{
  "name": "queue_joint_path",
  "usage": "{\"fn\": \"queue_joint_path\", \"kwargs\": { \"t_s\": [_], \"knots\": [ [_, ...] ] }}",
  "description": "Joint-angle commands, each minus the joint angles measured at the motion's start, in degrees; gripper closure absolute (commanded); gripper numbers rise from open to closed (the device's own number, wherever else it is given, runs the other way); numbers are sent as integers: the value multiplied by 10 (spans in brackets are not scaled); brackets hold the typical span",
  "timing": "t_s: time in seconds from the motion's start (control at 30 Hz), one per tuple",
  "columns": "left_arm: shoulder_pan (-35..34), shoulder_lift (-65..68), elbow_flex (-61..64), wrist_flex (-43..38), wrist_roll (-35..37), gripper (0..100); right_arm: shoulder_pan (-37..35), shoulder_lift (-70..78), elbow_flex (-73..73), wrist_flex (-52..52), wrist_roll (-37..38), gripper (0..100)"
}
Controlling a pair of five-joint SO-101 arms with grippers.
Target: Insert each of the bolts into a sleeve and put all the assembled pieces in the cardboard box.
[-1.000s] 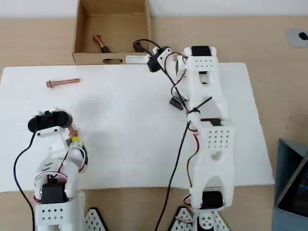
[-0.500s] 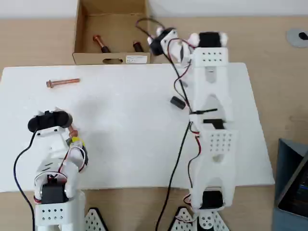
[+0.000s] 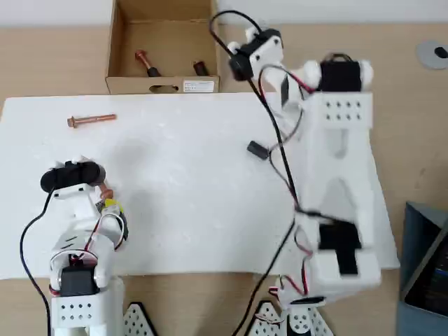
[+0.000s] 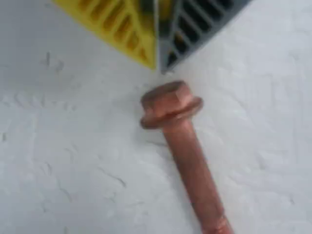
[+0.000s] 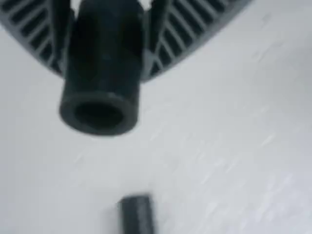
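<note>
Noted: my right gripper (image 5: 100, 48), clamped on a black sleeve (image 5: 100, 97), has swung back from the cardboard box (image 3: 133, 85) to above the spare sleeve (image 3: 257, 149) on the white mat (image 3: 182, 196), while my left gripper (image 4: 157, 66), tips pressed together and empty, stays beside a bolt (image 4: 187, 156), so insertion appears next.

A light-brown wooden tabletop (image 3: 413, 133) spans the high view. On it lies a large white rectangular foam sheet (image 3: 182, 210) with a rough, pebbled surface, which the wrist views show close up. A pale, whitish strip (image 3: 336, 10) runs along the far edge of the tabletop. A small round grey disc (image 3: 432, 54) sits near the far right corner. A dark grey-blue boxy object (image 3: 423, 266) stands at the right edge.
</note>
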Motion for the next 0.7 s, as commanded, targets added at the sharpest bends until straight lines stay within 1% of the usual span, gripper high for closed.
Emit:
{"fn": "queue_joint_path", "kwargs": {
  "t_s": [0.0,0.1,0.23,0.4,0.5,0.67],
  "knots": [
    [-1,-5,-4,-1,-3,997,15,-113,95,-3,-19,988],
    [-4,-3,-11,2,-3,997,28,-175,180,-16,-25,988],
    [-5,0,-55,4,-3,997,54,-249,295,-43,-22,988],
    [-5,14,-127,50,-3,997,80,-332,413,-77,-21,988],
    [-5,72,-182,60,-3,995,80,-370,459,-80,-21,988],
    [-5,234,-313,59,2,995,80,-406,496,-80,-21,988]
  ]
}}
